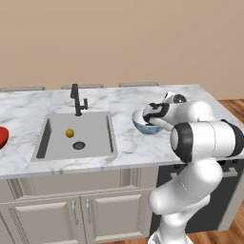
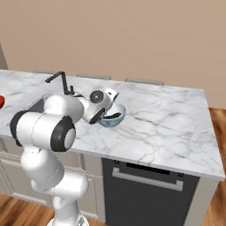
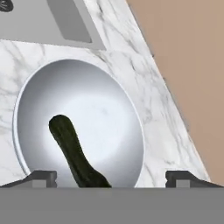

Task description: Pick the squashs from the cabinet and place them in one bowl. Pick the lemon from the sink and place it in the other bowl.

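Note:
A dark green squash (image 3: 72,153) lies in the pale blue-white bowl (image 3: 109,105), seen on the marble counter to the right of the sink (image 1: 93,124). My gripper (image 3: 111,179) hangs open just above this bowl (image 1: 139,122), one fingertip (image 3: 43,177) on each side of the squash's near end, not touching it. From the right, the hand (image 2: 105,114) leans over the bowl (image 2: 118,120) with the squash (image 2: 114,116) inside. The lemon (image 1: 69,133) rests in the sink near the drain. The red bowl (image 1: 2,136) sits at the far left counter edge. The cabinet is below the counter.
A black faucet (image 1: 76,100) stands behind the sink. Bare marble counter (image 2: 167,119) stretches right of the bowl. Below it are a dark appliance front (image 2: 148,185) and beige cupboard doors (image 1: 71,214). Chair backs (image 1: 138,84) line the far edge.

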